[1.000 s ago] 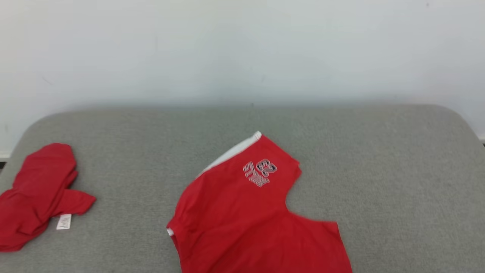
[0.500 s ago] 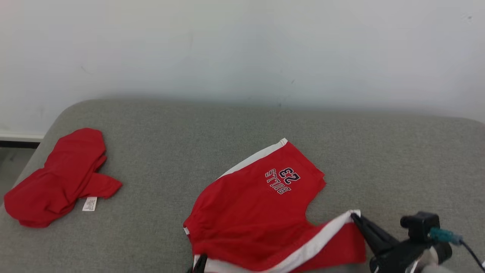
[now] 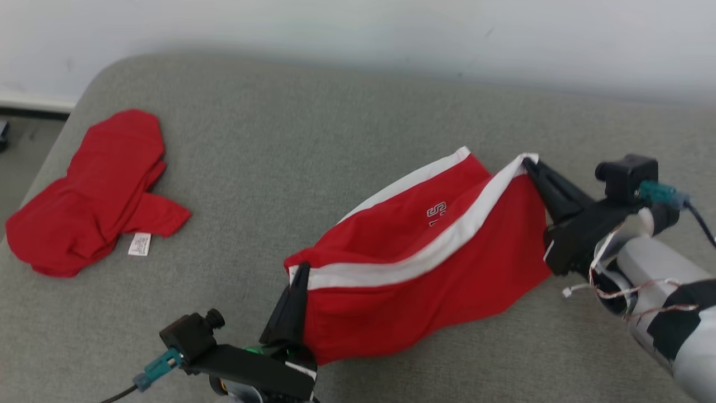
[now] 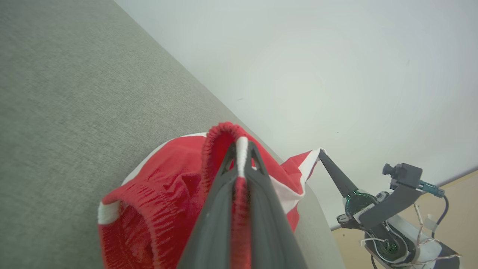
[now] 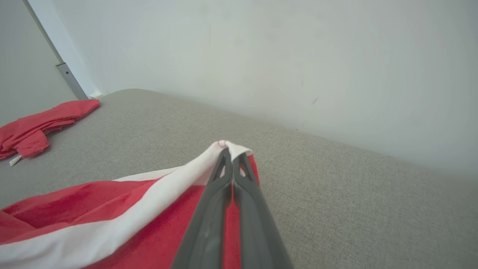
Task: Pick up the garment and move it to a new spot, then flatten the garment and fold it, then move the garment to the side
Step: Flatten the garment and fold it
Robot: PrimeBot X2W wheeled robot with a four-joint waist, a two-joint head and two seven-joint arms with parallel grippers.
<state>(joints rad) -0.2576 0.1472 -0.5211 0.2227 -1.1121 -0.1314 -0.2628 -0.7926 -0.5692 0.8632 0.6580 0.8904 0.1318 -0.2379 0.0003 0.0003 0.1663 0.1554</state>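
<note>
Two dark fingers of the left gripper point(image 3: 301, 270) are pressed together on the gathered waistband point(image 4: 218, 131) of the red shorts point(image 3: 425, 285), with a strip of red cloth clamped between them along their length in the left wrist view. The right gripper point(image 3: 528, 162) is likewise closed, its tips pinching the white corner of one leg hem, as the right wrist view shows close up. Between the two grips the shorts are stretched slantwise, the right end held higher and farther back than the left, and a white stripe point(image 3: 447, 246) runs along the top of the raised fold. Part of some white lettering point(image 3: 437, 211) shows behind that fold; the rest is hidden. The cloth sags below the stripe and its lower part reaches the grey cushion point(image 3: 291, 140), near the cushion's front edge and somewhat right of its middle. A second red garment point(image 3: 95, 190) lies bunched by the cushion's left edge, well apart from the shorts, with a small white label point(image 3: 139, 244) sticking out on the side toward the front. A pale wall point(image 3: 391, 28) stands behind the cushion's back edge.
</note>
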